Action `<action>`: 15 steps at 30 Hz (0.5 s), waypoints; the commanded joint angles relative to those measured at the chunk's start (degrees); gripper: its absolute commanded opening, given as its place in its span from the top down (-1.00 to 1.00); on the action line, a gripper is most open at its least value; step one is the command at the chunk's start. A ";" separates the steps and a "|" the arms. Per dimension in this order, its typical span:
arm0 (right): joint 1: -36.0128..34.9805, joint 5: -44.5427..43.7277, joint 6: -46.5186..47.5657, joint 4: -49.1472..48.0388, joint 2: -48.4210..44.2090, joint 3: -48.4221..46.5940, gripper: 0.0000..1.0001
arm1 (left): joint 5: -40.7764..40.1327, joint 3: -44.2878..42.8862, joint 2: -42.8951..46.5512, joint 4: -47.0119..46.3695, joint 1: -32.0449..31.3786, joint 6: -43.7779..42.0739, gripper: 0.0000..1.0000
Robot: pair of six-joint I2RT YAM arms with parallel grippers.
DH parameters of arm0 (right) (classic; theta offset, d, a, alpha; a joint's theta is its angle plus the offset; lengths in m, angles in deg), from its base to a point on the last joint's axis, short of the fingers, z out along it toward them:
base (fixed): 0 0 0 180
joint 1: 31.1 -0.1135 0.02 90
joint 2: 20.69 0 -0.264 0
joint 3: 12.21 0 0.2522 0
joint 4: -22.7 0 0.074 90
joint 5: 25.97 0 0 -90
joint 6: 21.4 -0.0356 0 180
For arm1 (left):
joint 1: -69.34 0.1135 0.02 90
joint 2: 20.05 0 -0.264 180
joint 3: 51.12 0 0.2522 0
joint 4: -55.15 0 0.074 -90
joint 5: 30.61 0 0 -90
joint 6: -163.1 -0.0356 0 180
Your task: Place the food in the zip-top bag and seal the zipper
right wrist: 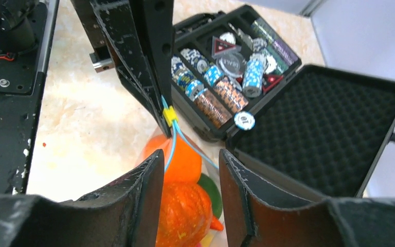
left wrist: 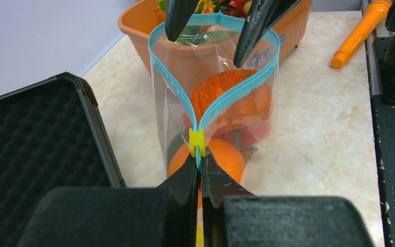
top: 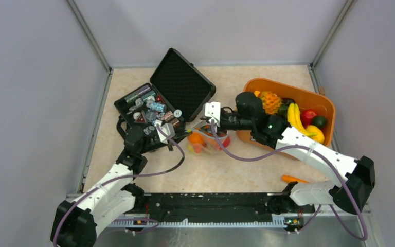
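Observation:
The clear zip-top bag [left wrist: 216, 103] stands between both arms, its teal zipper [left wrist: 172, 82] spread into an open loop at the far end. Inside is food: a mottled orange pumpkin [right wrist: 185, 213], a smooth orange [right wrist: 185, 159], and green and red pieces. My left gripper [left wrist: 200, 159] is shut on the zipper strip just behind the yellow slider [left wrist: 197, 141]. My right gripper [right wrist: 191, 154] is open, its fingers [left wrist: 177, 18] standing apart at the spread mouth and pinching nothing. From above, the bag [top: 208, 140] lies beside the black case.
An open black case [top: 182, 85] with chips and small wrapped items sits left of the bag. An orange basket [top: 288, 87] at the right holds a banana, a pineapple and other toy food. An orange stick [top: 294, 179] lies near the right arm's base.

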 commanded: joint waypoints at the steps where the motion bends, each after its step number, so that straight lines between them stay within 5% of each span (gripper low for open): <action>1: -2.09 3.64 4.70 -5.86 0.90 -1.15 0.16 | 0.98 -2.27 1.34 0.12 0.20 -0.41 1.00; 15: -4.48 5.53 6.74 -6.50 6.19 -3.42 0.30 | 2.28 -3.35 0.79 1.03 0.20 -0.15 1.00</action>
